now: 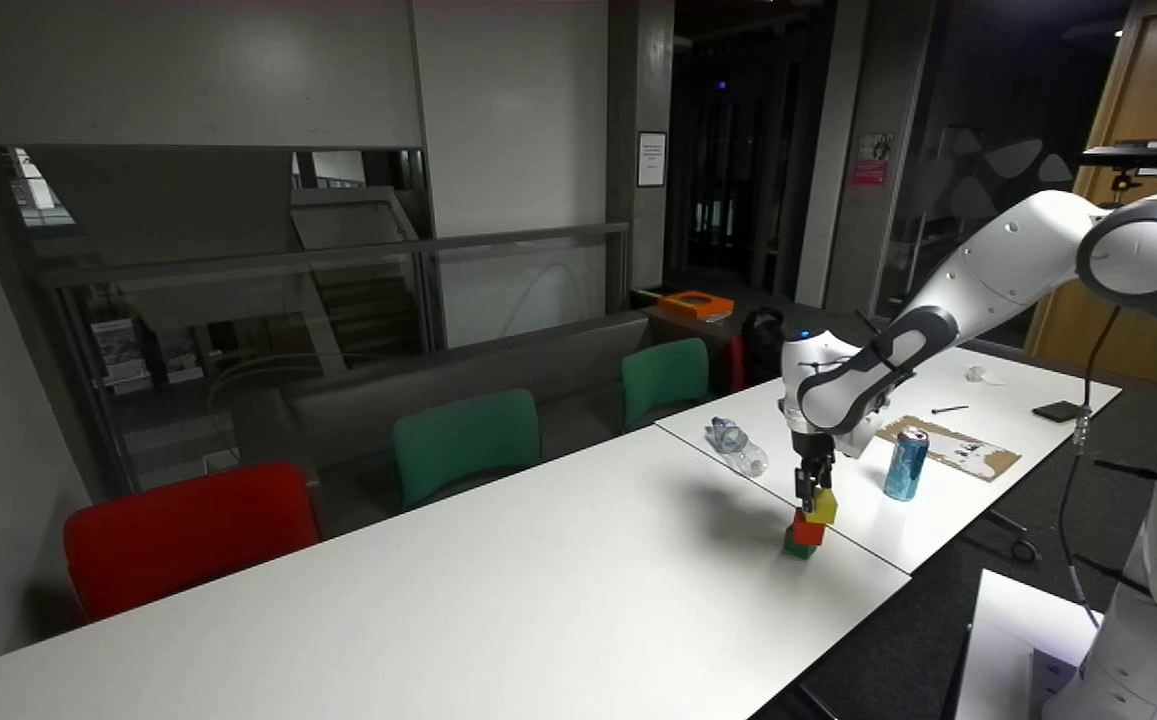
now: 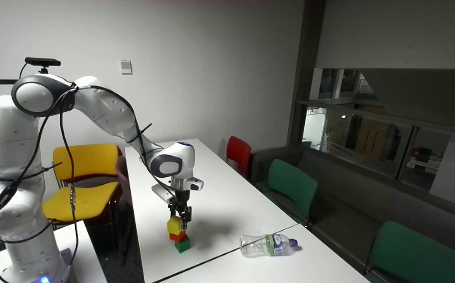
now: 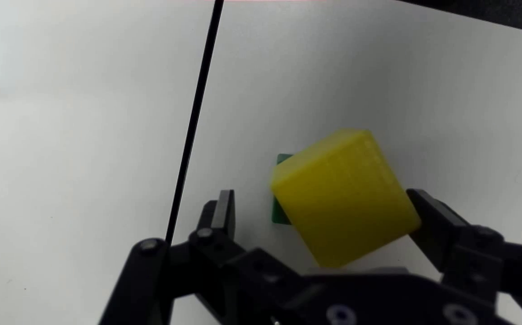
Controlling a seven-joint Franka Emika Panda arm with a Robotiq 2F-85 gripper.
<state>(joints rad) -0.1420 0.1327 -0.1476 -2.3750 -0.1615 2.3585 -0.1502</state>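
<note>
One yellow block [image 1: 823, 508] at the tips of my claw [image 1: 813, 496] in an exterior view; red block [image 1: 809, 529] under it, green block [image 1: 799, 543] lowest, can [image 1: 906, 465] right of the claw. In an exterior view, bottle [image 2: 268, 245] lies right of the claw, yellow chair [image 2: 93, 160] left. Wrist view: I see the claw wide, yellow block between the fingers [image 3: 224, 214], seemingly touching the right-hand one, gap at the left; green block peeks out beneath.

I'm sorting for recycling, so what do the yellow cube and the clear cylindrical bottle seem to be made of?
The yellow cube: probably plastic, satin, from its even colour and rounded edges; painted wood is possible. The clear cylindrical bottle: likely plastic, glossy, with see-through walls.
</note>
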